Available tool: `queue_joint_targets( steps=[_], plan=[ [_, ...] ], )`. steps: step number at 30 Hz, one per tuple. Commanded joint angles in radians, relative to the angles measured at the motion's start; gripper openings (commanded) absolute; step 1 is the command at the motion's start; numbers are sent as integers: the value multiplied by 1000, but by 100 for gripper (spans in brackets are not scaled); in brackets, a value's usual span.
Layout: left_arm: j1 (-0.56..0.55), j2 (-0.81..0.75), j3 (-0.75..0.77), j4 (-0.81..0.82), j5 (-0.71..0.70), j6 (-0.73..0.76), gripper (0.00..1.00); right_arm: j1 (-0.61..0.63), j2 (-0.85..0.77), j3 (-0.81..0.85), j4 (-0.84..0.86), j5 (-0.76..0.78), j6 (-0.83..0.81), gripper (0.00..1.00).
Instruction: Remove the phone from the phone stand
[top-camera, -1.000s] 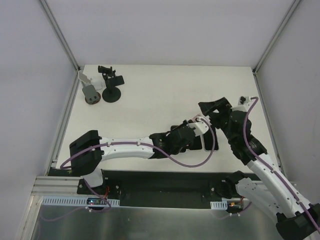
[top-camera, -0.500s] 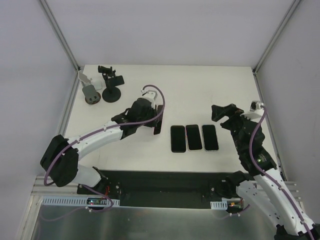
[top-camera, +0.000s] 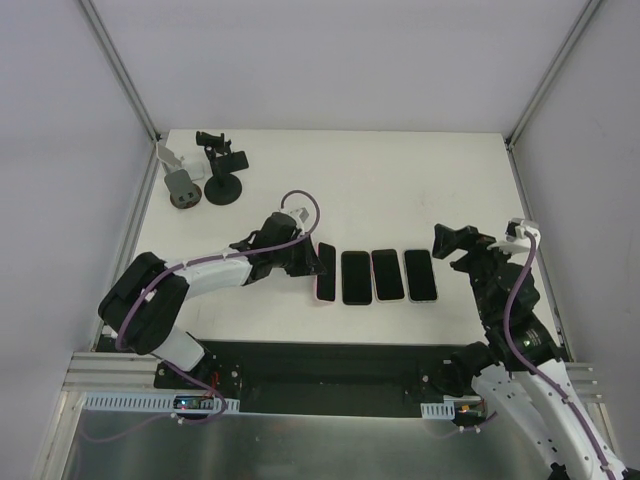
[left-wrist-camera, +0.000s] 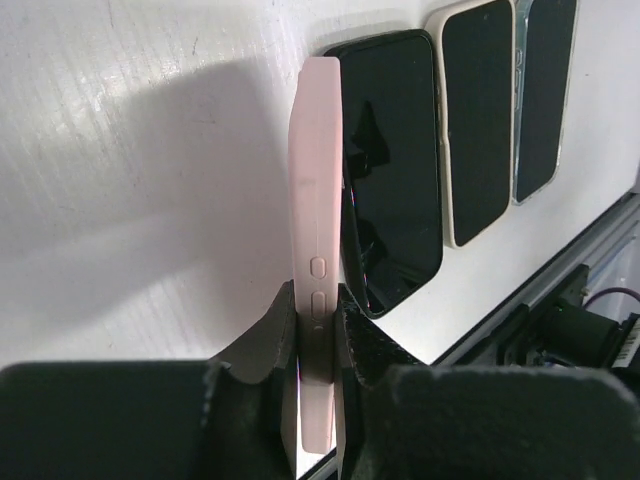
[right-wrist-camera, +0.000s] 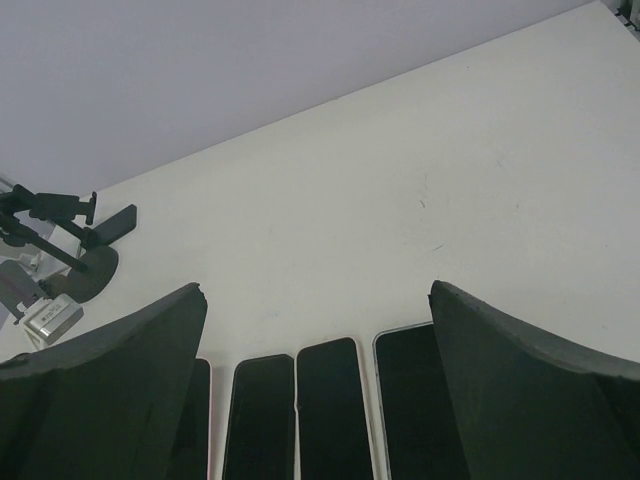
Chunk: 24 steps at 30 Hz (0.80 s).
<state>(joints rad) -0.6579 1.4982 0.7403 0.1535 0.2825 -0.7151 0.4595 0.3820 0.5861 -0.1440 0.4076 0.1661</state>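
Note:
My left gripper (top-camera: 312, 262) is shut on a pink-cased phone (top-camera: 324, 273), holding it on its edge just left of a row of three phones (top-camera: 388, 275) lying flat on the table. In the left wrist view the pink phone (left-wrist-camera: 317, 250) stands edge-on between my fingers (left-wrist-camera: 270, 335), beside the nearest flat phone (left-wrist-camera: 392, 170). The black phone stand (top-camera: 222, 168) stands bare at the far left; it also shows in the right wrist view (right-wrist-camera: 70, 240). My right gripper (top-camera: 452, 243) is open and empty, held above the table right of the row.
A grey and white object (top-camera: 178, 180) lies beside the stand at the far left corner. The enclosure's metal frame posts (top-camera: 120, 70) rise at the back corners. The table's near edge (top-camera: 330, 342) meets a black rail.
My left arm has carried the pink phone to the left and down, beside the row of phones. My right arm has drawn back toward the right.

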Motion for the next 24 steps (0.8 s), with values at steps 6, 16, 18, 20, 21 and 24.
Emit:
queue_joint_targets(
  steps=[6, 16, 18, 20, 21, 24],
  plan=[
    [29, 114, -51, 299, 142, -124, 0, -4, -41, 4, -29, -6, -43, 96],
    [30, 145, -97, 325, 103, -187, 1, -2, -52, -3, -48, -29, -39, 96],
    [30, 152, -111, 324, 87, -199, 7, -4, -51, -8, -48, -36, -36, 96],
    [32, 160, -121, 322, 64, -208, 16, -2, -51, -8, -46, -38, -34, 96],
    [34, 163, -124, 322, 58, -208, 20, -4, -52, -11, -48, -41, -34, 96],
    [40, 171, -117, 305, 47, -198, 31, -2, -54, -12, -49, -46, -34, 96]
  ],
)
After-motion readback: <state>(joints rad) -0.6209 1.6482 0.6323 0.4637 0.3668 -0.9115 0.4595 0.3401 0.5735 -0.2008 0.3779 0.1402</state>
